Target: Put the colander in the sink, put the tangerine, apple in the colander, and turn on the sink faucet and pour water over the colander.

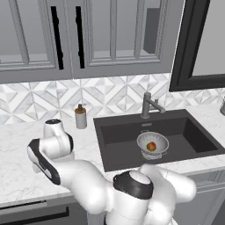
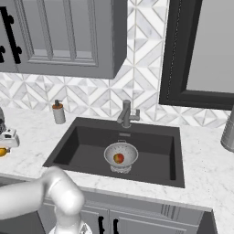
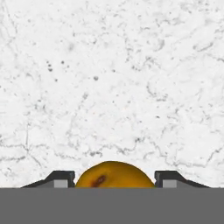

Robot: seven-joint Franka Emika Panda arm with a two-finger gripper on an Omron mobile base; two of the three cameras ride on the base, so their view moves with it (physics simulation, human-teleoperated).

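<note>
The orange tangerine (image 3: 114, 174) lies on the white marble counter, and my gripper (image 3: 114, 180) is shut on it, one dark fingertip (image 3: 61, 178) against each side. In the right base view the tangerine (image 2: 2, 152) shows at the far left edge under my hand. The silver colander (image 1: 163, 141) (image 2: 130, 152) stands upright in the dark sink (image 1: 118, 147) (image 2: 80, 146), with the red-green apple (image 1: 151, 146) (image 2: 119, 158) inside it. The grey sink faucet (image 1: 146, 105) (image 2: 125, 114) rises behind the basin, with no water coming from it.
A soap dispenser (image 1: 80, 117) (image 2: 58, 113) stands on the counter left of the sink, near the tiled wall. A metal canister (image 2: 228, 130) sits at the far right of the counter. Wall cabinets hang above, and a dark-framed window is at the right.
</note>
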